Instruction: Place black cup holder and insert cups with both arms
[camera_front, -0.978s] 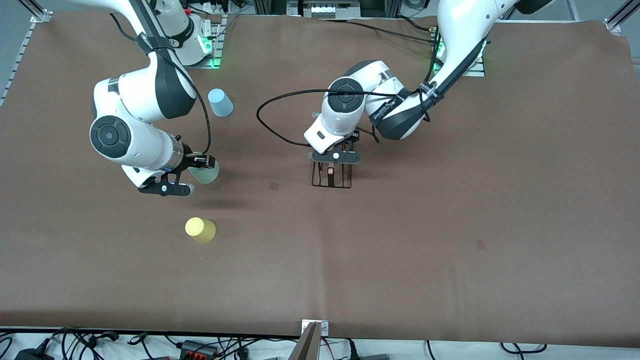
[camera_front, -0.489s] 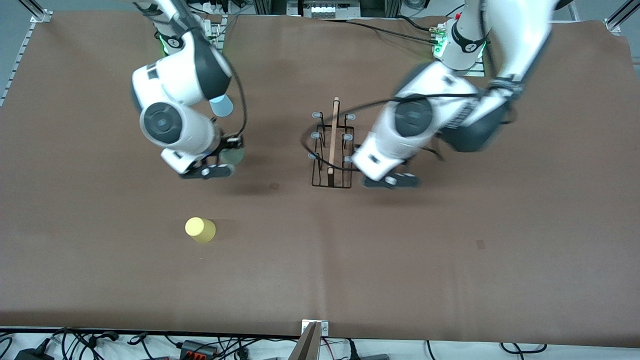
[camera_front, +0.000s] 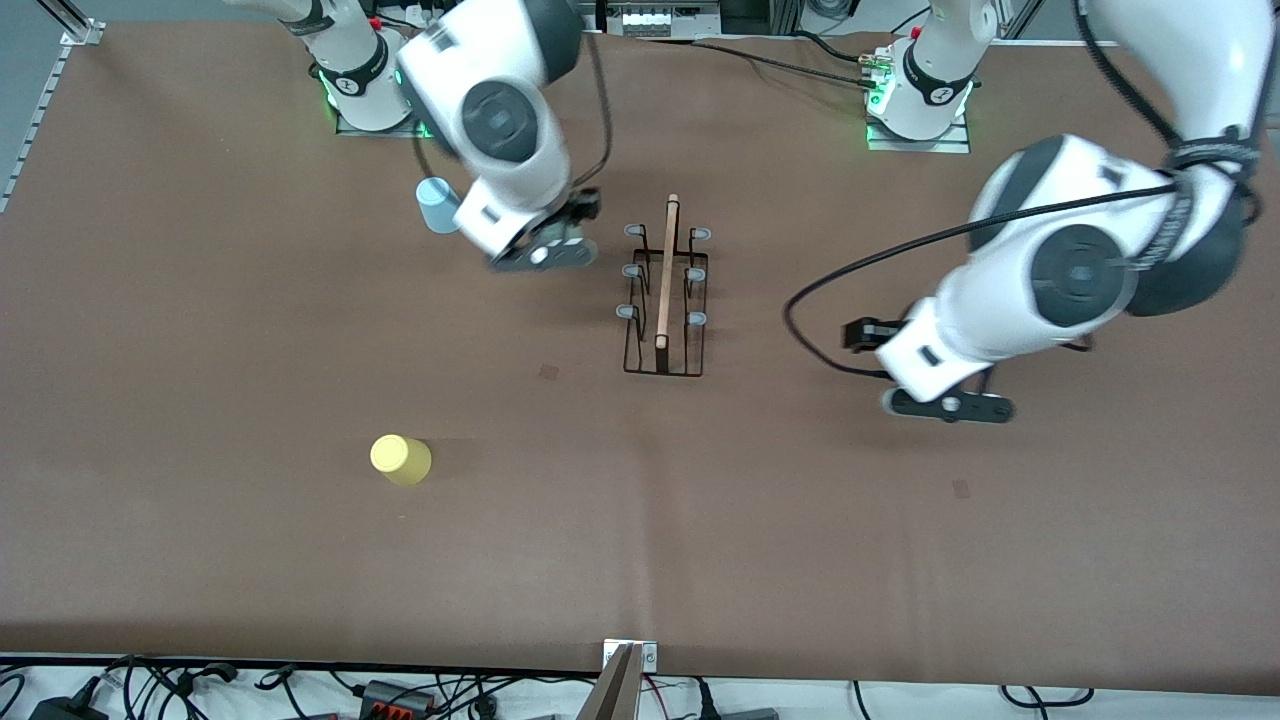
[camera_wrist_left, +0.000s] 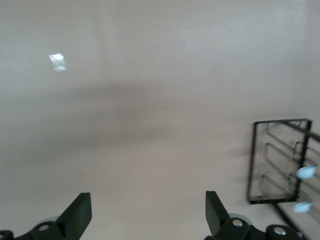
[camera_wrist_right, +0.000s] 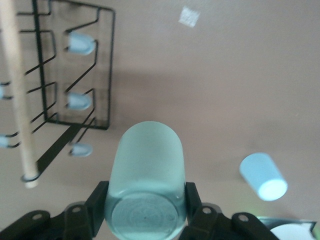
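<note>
Rack (camera_front: 664, 300) now released and standing; left gripper (camera_wrist_left: 145, 215) pulled away, spread wide, empty. Mint cup (camera_wrist_right: 145, 175) clamped in right gripper (camera_wrist_right: 145, 210), brought beside rack's pegs for insertion.

Black cup holder (camera_front: 664, 300) stands upright mid-counter, wooden rod handle on top, six grey-blue-tipped pegs all bare. Mint-green cup (camera_wrist_right: 145, 177) is clamped in the right pincer (camera_wrist_right: 145, 210), up in the air beside the holder. Light blue cup (camera_front: 437, 204) sits near the right arm's base. Yellow cup (camera_front: 400, 460) lies nearer the front camera, well apart from the holder.
</note>
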